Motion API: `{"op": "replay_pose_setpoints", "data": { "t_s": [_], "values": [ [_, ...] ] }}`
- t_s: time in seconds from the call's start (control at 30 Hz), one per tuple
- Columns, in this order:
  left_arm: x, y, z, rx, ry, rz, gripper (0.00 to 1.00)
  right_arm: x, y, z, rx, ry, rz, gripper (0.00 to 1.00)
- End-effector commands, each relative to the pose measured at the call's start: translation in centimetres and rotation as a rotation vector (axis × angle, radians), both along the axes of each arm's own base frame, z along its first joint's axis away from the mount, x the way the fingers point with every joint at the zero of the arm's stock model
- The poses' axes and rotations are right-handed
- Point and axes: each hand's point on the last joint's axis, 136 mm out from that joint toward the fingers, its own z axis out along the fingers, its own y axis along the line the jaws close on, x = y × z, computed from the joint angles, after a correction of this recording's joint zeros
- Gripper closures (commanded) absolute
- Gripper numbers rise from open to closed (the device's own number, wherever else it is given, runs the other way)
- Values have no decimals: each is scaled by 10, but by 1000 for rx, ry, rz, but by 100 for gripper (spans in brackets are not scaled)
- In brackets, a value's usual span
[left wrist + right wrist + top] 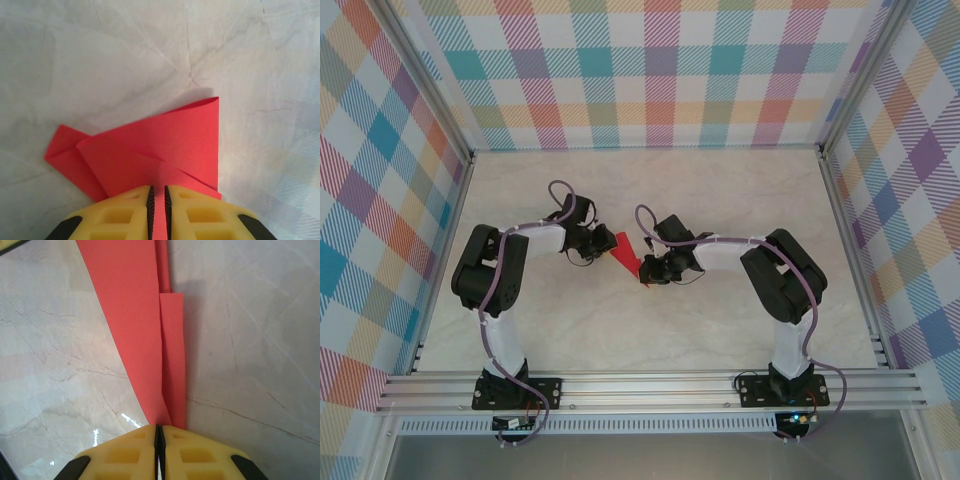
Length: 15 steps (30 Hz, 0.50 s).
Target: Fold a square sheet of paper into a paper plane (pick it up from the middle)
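**Right gripper pinched on part-folded red paper, left one over it, centre frame**

Left gripper: jaws almost closed, with a thin strip of the red paper showing through the gap between its yellow fingers. Right gripper: jaws pressed together on the narrow tapered end of the same paper.

In the top view the paper sits centre frame between the two grippers, a small pointed red shape over the marbled tabletop. Cannot tell whether it rests on the surface or hangs above it.

Handling, judged:
- Very light, thin and floppy, and it takes a crease.
- Likely to tear or crumple if the arms pull apart.
- Smooth surface, so it could slip out of a light pinch.
- Best hold is on the multi-layer folded edges or along the centre crease, where it is stiffest. Single flaps would just bend.

Look:
- Paper is matte bright red with sharp creases and overlapping layers.
- Left wrist view: triangular flap at lower left, taller flap with a straight right edge.
- Right wrist view: long wedge running to the top of frame, narrower folded strip on its right.
- Tabletop is glossy white with grey veins, with a glare spot at lower left.
- Pastel plaid walls surround the table.
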Motion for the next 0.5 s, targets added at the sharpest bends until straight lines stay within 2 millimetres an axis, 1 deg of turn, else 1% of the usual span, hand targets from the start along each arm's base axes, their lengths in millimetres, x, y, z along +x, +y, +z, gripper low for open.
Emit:
{"op": "replay_pose_setpoints", "data": {
  "t_s": [0.0,0.17,0.37,0.47],
  "values": [
    [24,32,-6,111,-49,62,83,-39,-48,-51,-222,170,-36,88],
    [34,45,-7,164,-59,89,83,-38,-47,-51,-221,168,-37,88],
    [35,56,-20,188,-34,114,83,-39,-48,-51,-223,167,-36,88],
    [37,65,-17,199,-38,134,83,-38,-48,-51,-224,165,-38,88]
  ]
}}
